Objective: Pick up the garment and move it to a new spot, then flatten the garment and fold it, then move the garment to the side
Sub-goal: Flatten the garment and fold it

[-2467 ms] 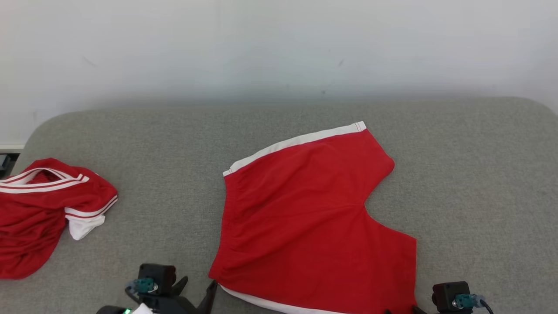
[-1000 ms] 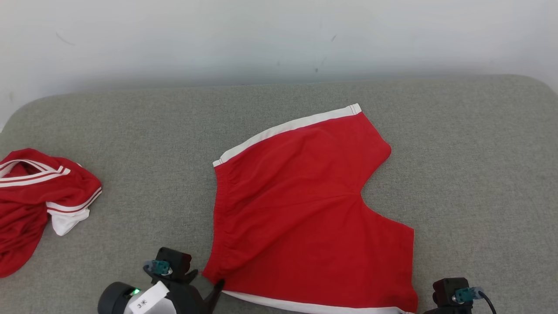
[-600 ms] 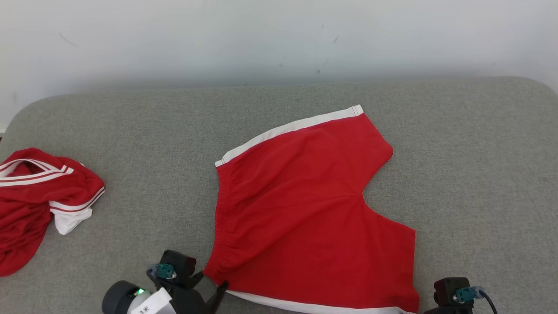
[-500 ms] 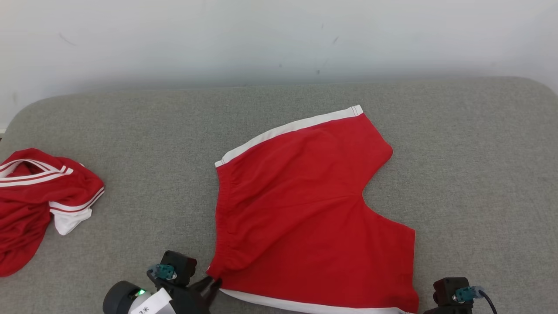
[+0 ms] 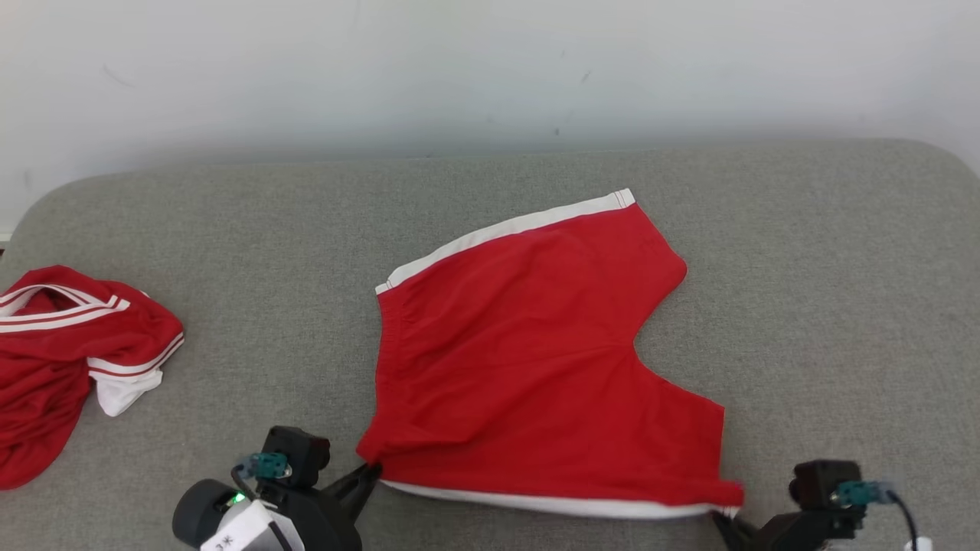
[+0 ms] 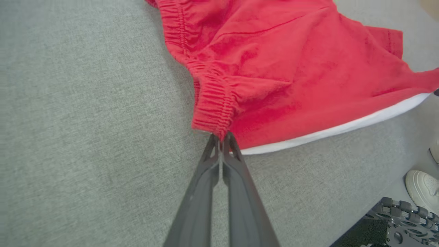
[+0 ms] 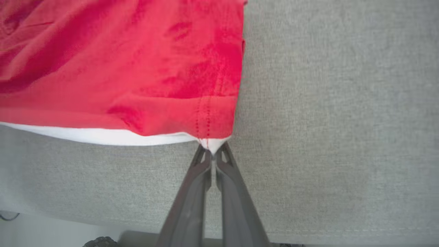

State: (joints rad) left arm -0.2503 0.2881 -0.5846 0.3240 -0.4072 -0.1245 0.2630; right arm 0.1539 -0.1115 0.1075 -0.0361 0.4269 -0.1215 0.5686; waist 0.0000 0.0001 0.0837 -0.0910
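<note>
The left gripper [image 6: 221, 137] and right gripper [image 7: 211, 150] each pinch a corner of the shorts [image 5: 528, 360] (waistband, hem) by the cushion [image 5: 230, 229] front edge, likely for folding.

The black left gripper [image 5: 372, 469] bears a teal plug [image 5: 268, 464], green light [image 5: 232, 500] and white label [image 5: 239, 529]; the right gripper [image 5: 720, 518] has a teal plug [image 5: 850, 493] with a black cable [image 5: 905, 522].
</note>
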